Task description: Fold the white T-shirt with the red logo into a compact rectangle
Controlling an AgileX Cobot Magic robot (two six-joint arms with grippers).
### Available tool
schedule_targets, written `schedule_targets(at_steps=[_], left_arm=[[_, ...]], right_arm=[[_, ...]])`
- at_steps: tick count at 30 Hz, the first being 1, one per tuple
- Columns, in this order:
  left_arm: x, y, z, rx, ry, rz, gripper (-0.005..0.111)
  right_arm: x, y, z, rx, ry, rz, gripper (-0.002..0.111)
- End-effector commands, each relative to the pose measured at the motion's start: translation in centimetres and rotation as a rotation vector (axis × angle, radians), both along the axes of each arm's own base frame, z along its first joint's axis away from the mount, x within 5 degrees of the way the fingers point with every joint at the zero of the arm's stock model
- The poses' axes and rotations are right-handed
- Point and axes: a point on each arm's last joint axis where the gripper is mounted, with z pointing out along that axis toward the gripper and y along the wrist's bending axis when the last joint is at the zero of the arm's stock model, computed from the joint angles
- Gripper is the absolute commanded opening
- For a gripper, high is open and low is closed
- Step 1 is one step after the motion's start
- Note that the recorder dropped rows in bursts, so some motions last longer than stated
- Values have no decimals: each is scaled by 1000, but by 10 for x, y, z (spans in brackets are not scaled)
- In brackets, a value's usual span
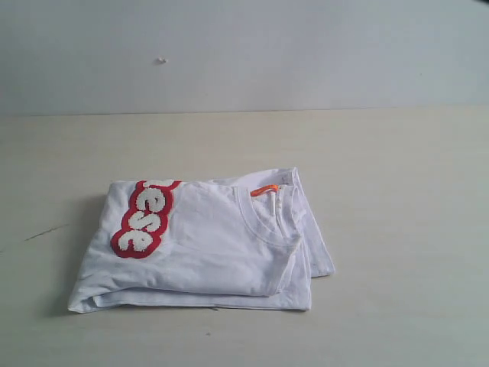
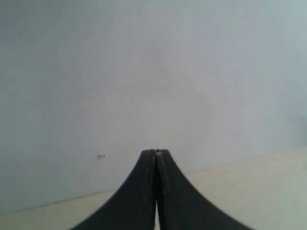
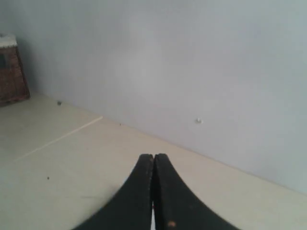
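The white T-shirt (image 1: pixel 221 245) lies folded into a rough rectangle on the table, collar and orange neck tag (image 1: pixel 264 189) on top at its right. The red logo (image 1: pixel 143 218) with white letters runs along the fold's left part, partly wrapped under. Neither arm shows in the exterior view. My left gripper (image 2: pixel 155 152) is shut, its black fingers pressed together with nothing between them, facing the wall. My right gripper (image 3: pixel 153 156) is also shut and empty, held over bare table and facing the wall.
The pale table (image 1: pixel 397 191) meets a grey wall (image 1: pixel 244 46) at the back. A brown wicker basket (image 3: pixel 10 72) stands at the wall in the right wrist view. A small mark (image 1: pixel 160 60) dots the wall.
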Motion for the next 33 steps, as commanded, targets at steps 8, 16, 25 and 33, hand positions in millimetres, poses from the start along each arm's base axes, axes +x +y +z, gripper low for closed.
schedule_targets(at_steps=[8,16,25,33], left_arm=[[-39,14,17,-87,-137,5,0],[-65,22,25,-116,-226,3,0],[-88,35,5,-164,-323,51,0],[-118,47,-16,-179,-444,81,0]], right_arm=[[-76,-73,15,130,-185,-244,0],[-117,-103,11,205,-278,-280,0],[-137,-116,0,212,-298,-286,0],[-135,-116,-4,193,-266,-299,0]])
